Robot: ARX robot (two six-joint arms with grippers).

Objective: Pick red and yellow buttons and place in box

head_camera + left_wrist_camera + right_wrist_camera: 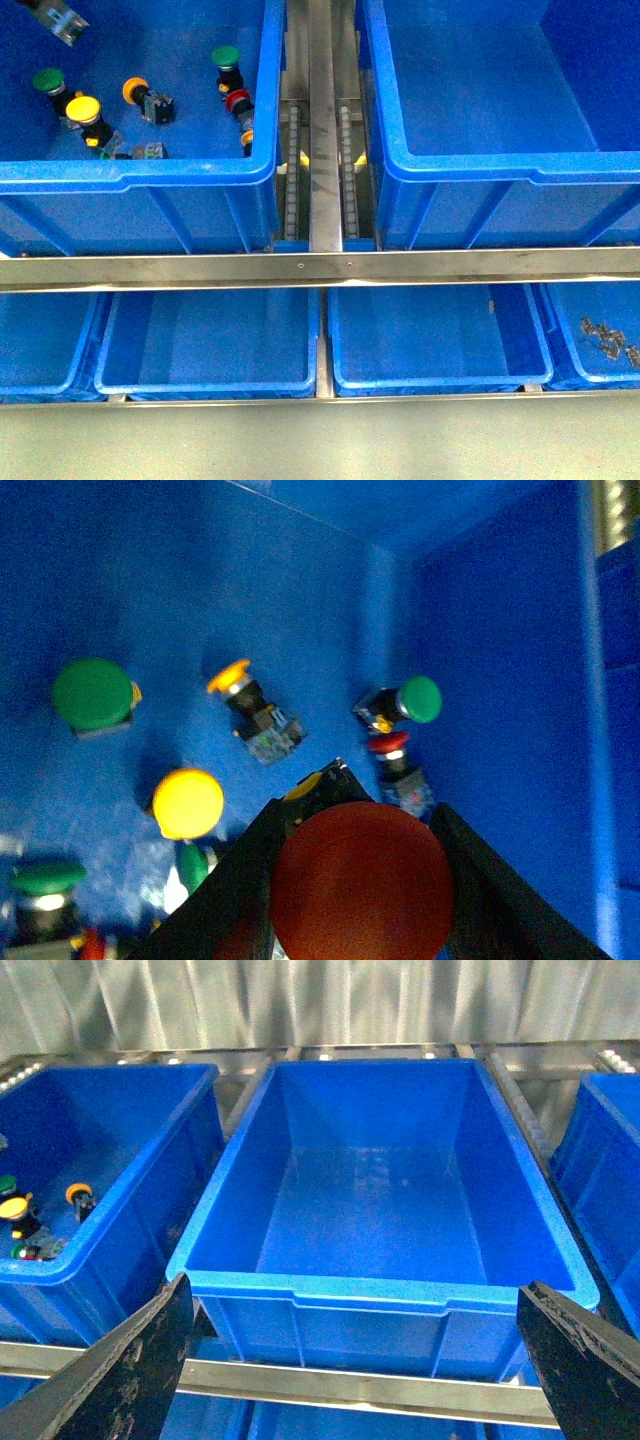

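Left end effector (pixel 360 825) is clamped on a red mushroom-cap push-button (pixel 362 890), fingers tight either side of the cap. Cap faces the wrist cam, so its long axis prob. runs along the fingers; body hidden. It hangs inside the left deep blue plastic crate (pixel 140 172), above a yellow-capped button (pixel 188 802), a small red-capped button (pixel 388 745) & green-capped switches (pixel 92 692). Target, the empty large blue box (pixel 500 170), sits to the robot's right, across the steel roller rail (pixel 320 120). Right end effector (pixel 355 1300) is spread wide w/ nothing in it, facing the box's near rim.
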